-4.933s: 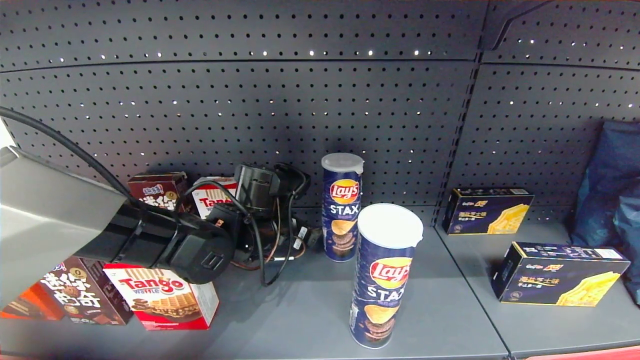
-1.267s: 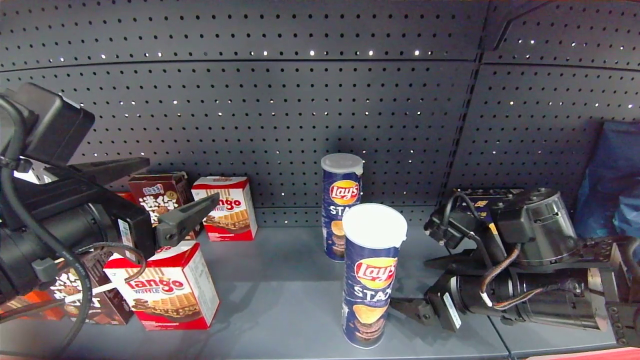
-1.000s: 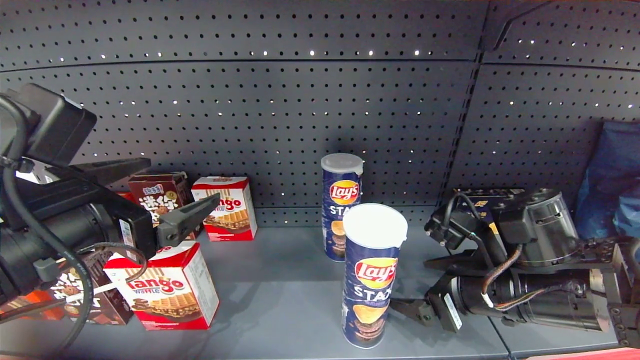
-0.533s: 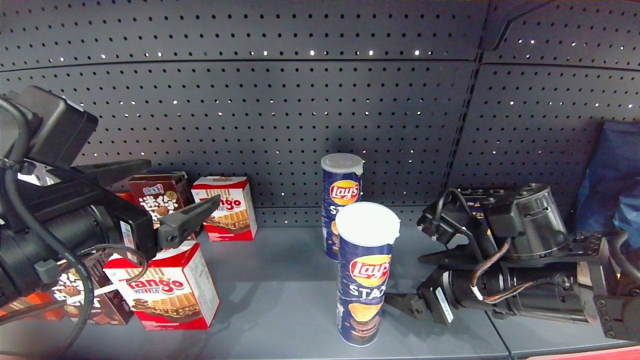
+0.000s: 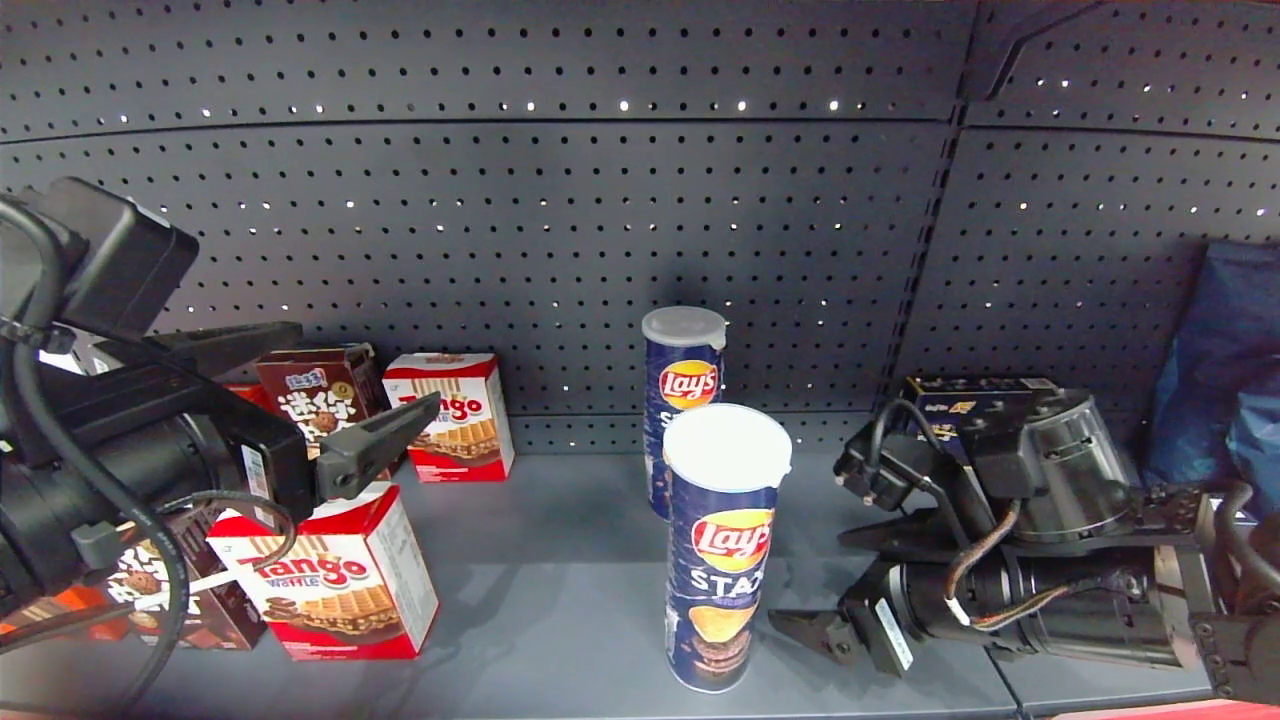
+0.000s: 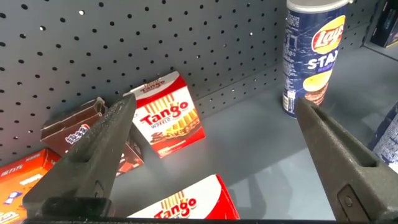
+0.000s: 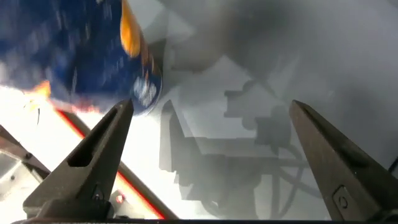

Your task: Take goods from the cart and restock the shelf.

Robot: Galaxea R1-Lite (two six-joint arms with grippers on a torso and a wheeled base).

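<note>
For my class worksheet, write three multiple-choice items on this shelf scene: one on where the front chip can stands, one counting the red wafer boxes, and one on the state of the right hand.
1. Where does the front chip can stand relative to the back chip can?
A) on top of it
B) in front of it, nearer the shelf edge
C) lying flat behind it

2. How many red wafer boxes stand on the shelf?
A) one
B) two
C) four

3. What state is the right hand in?
A) shut on a can
B) shut on a box
C) open, holding nothing

Answers:
1 B: both cans are upright, the front one closer to the edge.
2 B: one stands near the front, one by the back panel.
3 C: its fingers are spread apart and clasp nothing.
</note>
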